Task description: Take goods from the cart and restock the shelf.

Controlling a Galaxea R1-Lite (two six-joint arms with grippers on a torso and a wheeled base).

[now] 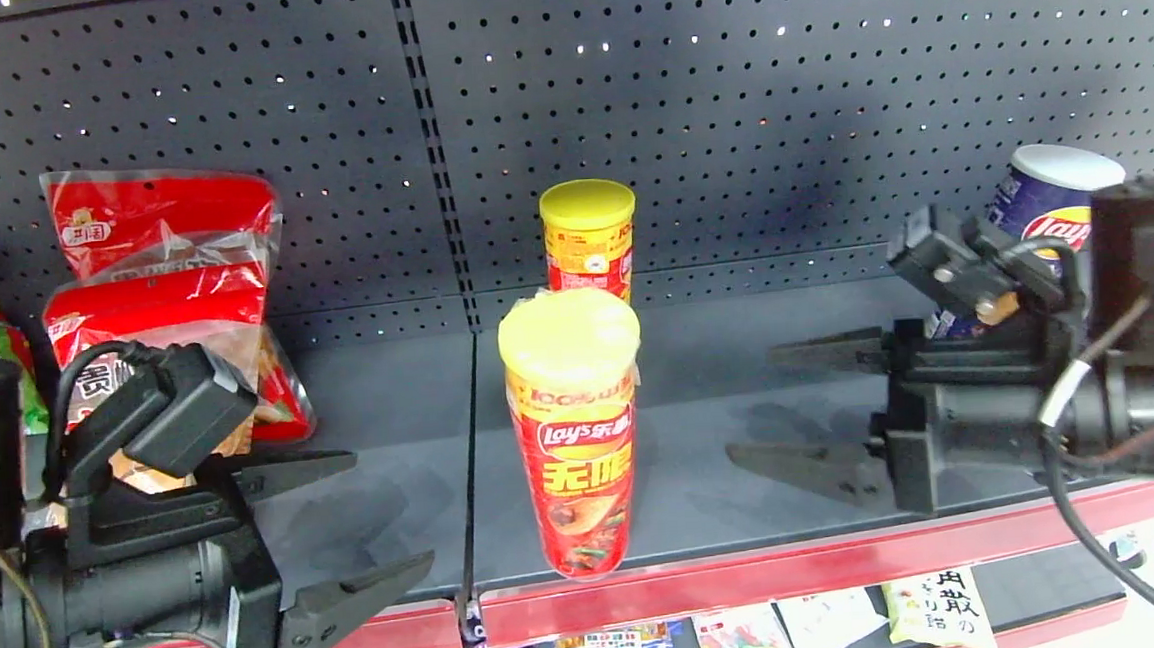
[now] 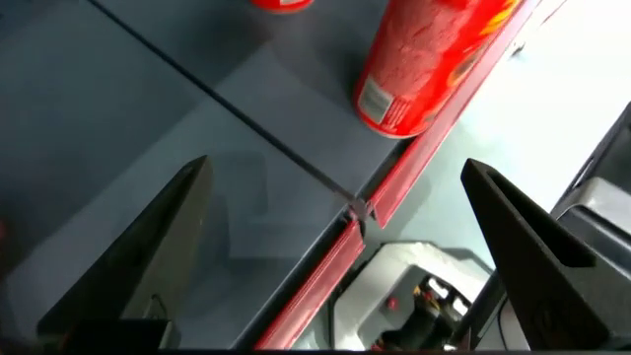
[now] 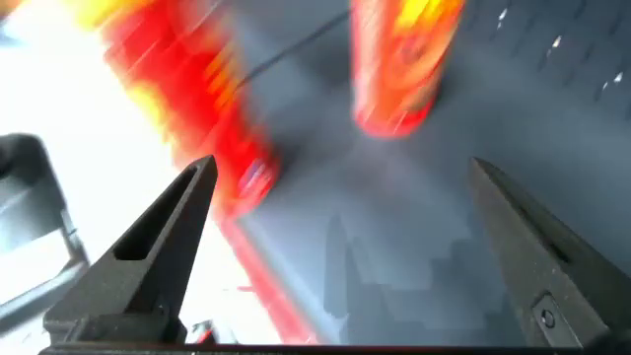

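Fingers point(image 1: 353, 593) of the left gripper point(image 1: 393, 513) are spread wide, holding nothing; the right gripper point(image 1: 750, 404) is spread and empty too. Between the two sets of fingers a red chip can point(image 1: 572, 434) stands upright at the front edge of the shelf point(image 1: 699, 357), a second can point(image 1: 589, 238) behind it, a blue can point(image 1: 1050, 195) beyond the right fingers

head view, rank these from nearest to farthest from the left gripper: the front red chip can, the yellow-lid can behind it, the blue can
From the left gripper:
1. front red can, just to its right at the front edge of the shelf
2. rear can, directly behind the first, deeper in
3. blue can, far right, behind the right gripper
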